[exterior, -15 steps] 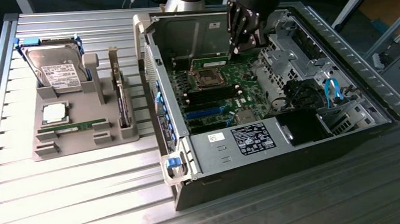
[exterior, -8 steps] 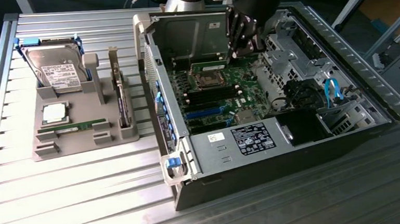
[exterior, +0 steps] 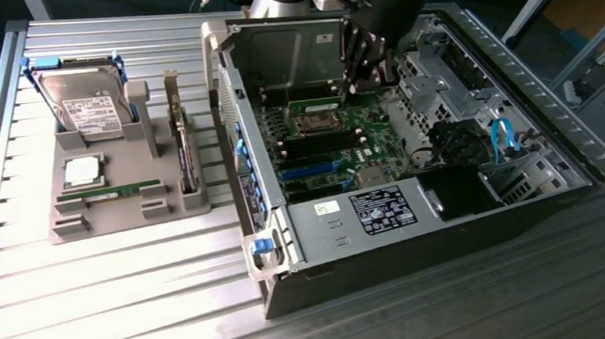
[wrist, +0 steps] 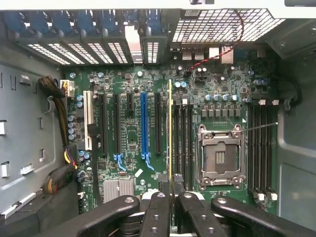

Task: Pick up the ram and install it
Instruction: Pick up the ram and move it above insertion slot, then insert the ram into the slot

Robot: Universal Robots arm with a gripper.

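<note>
scene: an open computer case lies on a ribbed metal table, with its motherboard facing up.
landmark: the empty cpu socket on that board.
tool: the gripper is closed narrow, its black fingers pinching the ram from both sides.
ram: the ram appears edge-on as a thin yellow-green line. it is held upright and runs parallel to the black memory slots just beside the cpu socket, on the slots' far side from the socket.
contact: whether the ram touches a slot cannot be told.
well apart from the socket: outside the case, a grey holder carries a hard drive, a silver processor chip and a flat green stick.
</note>
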